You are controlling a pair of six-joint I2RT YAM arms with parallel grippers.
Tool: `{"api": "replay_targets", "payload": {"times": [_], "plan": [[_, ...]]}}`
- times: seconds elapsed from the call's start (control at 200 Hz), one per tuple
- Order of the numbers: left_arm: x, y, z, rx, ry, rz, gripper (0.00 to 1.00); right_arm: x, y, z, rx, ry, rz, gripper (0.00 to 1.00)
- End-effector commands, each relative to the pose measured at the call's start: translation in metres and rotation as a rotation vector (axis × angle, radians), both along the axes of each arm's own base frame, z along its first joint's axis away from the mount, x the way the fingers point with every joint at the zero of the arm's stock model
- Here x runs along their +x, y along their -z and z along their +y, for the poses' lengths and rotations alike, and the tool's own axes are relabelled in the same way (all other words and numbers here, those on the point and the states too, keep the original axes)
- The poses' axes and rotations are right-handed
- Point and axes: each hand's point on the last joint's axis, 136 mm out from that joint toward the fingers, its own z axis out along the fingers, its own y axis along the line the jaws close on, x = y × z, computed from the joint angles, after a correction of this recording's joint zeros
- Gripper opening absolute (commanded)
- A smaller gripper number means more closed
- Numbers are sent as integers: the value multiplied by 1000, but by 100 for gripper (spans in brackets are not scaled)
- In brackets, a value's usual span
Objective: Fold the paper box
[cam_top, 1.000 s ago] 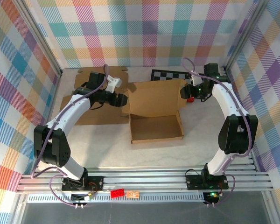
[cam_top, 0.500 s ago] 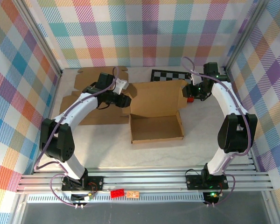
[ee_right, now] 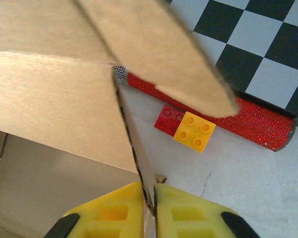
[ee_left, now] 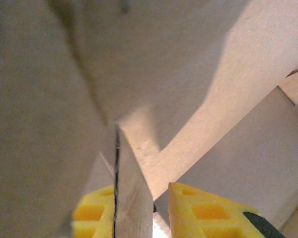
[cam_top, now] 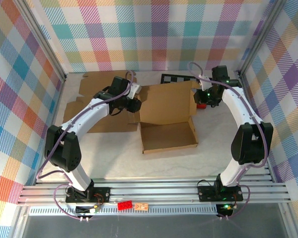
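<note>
Paper box [cam_top: 168, 106] on pale tabletop [cam_top: 114, 153], plaid walls [cam_top: 164, 34].

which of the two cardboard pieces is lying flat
The cardboard sheet on the left lies flat; the paper box in the middle has raised walls and an upturned lid.

My left gripper [cam_top: 134, 104] has slid right from a second ago, up against the left flap [ee_left: 131, 206] of the paper box [cam_top: 169, 106]. Its jaws, wide apart before, now stand narrow around that flap, with a sliver of gap on one side. My right gripper [cam_top: 201, 95] has crept slightly towards the back wall, and its jaws have closed from wide to pinching the box's right flap [ee_right: 131, 141]. The left flap now sticks out less than before, and the box has turned a touch on the worktop [cam_top: 114, 153].
</note>
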Motion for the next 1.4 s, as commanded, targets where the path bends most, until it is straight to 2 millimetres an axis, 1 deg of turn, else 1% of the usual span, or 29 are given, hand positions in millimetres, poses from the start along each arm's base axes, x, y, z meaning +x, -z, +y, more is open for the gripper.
{"api": "replay_targets", "payload": {"times": [0.0,0.205,0.28,0.385,0.42,0.5,0.605,0.735,0.82,0.855,0.895,0.91,0.925,0.99,1.1,1.17,1.22,1.29,1.395], "plan": [[9,-4,6,31,-86,-43,26,-5,-16,3,-1,5,-40,9],[16,-5,10,77,-165,-72,24,-8,-24,11,-13,23,-83,0],[17,-7,10,83,-183,-83,23,-11,-26,14,-24,35,-105,0],[19,-8,9,86,-206,-86,17,-13,-25,15,-50,54,-132,0],[20,-8,8,87,-213,-88,15,-14,-24,15,-38,95,-126,0],[21,-9,6,85,-231,-91,9,-15,-24,15,-35,128,-143,0],[25,-13,3,86,-267,-101,0,-16,-30,18,-30,162,-191,0],[32,-22,-3,56,-305,-133,0,-17,-39,19,-8,229,-258,0],[39,-30,-3,24,-342,-166,0,-19,-47,19,23,278,-334,0],[41,-34,-4,-2,-353,-187,0,-21,-51,20,52,300,-368,0],[44,-38,-8,-42,-354,-214,0,-24,-52,22,88,316,-404,0],[43,-37,-8,-51,-354,-217,0,-25,-54,22,100,322,-421,0],[46,-42,-10,-81,-356,-241,0,-27,-53,22,110,329,-434,0],[44,-43,-13,-141,-359,-270,0,-33,-56,23,146,352,-497,0],[38,-49,-21,-248,-332,-310,0,-47,-51,24,224,368,-532,0],[31,-45,-26,-303,-308,-315,0,-56,-45,25,238,366,-530,0],[27,-39,-25,-311,-308,-304,0,-62,-37,24,241,370,-519,0],[20,-35,-26,-330,-302,-297,0,-72,-29,24,250,363,-513,0],[10,-33,-26,-367,-299,-303,0,-85,-25,22,255,359,-534,0]]}}
